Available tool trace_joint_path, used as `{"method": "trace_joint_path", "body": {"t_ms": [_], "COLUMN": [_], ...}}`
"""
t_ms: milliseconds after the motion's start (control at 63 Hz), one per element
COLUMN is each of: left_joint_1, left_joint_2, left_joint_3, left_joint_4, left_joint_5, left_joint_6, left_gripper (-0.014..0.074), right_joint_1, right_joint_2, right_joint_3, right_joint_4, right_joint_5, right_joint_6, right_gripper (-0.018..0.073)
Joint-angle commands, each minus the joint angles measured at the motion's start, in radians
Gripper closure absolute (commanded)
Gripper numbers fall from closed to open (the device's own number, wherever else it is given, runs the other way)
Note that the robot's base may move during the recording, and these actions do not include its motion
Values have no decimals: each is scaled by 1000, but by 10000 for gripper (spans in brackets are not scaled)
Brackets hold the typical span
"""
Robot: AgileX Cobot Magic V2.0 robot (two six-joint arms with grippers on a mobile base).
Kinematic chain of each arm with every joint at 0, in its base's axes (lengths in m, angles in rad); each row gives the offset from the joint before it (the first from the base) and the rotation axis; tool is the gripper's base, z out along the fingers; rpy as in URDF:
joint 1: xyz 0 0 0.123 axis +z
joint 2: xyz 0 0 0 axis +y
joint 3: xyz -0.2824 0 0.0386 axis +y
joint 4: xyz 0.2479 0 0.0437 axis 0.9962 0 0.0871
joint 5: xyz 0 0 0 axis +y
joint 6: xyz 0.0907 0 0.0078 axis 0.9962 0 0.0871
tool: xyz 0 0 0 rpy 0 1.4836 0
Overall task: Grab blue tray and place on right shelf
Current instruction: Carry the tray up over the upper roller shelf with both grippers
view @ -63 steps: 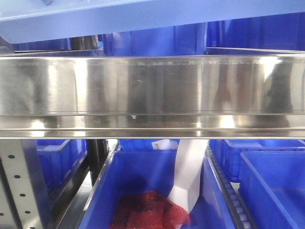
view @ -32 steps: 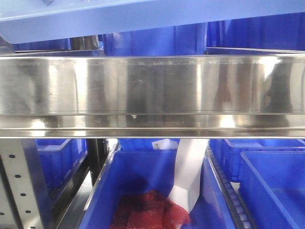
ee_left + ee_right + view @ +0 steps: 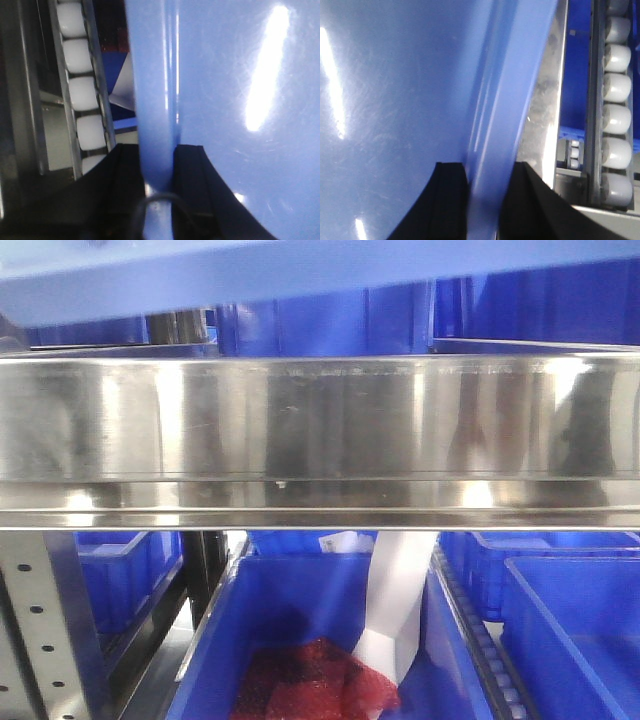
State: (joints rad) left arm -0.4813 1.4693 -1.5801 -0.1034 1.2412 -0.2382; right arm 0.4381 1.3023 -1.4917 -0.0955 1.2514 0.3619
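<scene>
Dark-blue bins (image 3: pixel 540 310) crowd the background behind the tall steel lip of the right shelf (image 3: pixel 320 420), and the blue tray (image 3: pixel 250 280) hangs just above that lip, long axis along it, my left fingers (image 3: pixel 192 165) and right fingers (image 3: pixel 447 200) each clamped narrow on 1 opposite end rim.
</scene>
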Motion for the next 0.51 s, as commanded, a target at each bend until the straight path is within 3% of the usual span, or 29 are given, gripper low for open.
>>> {"method": "trace_joint_path", "body": {"t_ms": [0,270,492], "left_joint_1": [-8,49,109], "left_joint_2": [-26,133,275], "left_joint_3": [-79,-309,-347], "left_joint_4": [-9,24,19], "left_joint_5": [-24,-35,-36], "left_joint_6": [42,42,42], "left_gripper": [645,645,645], "right_joint_1": [-2,-75,-93], "right_joint_2": [-4,165,315], "right_joint_3": [-78,-270,-314], "right_joint_4": [27,27,28], "right_joint_5": [-50,-36,-92], "right_joint_6": [-44,-55,-59], "right_gripper": [503,503,503]}}
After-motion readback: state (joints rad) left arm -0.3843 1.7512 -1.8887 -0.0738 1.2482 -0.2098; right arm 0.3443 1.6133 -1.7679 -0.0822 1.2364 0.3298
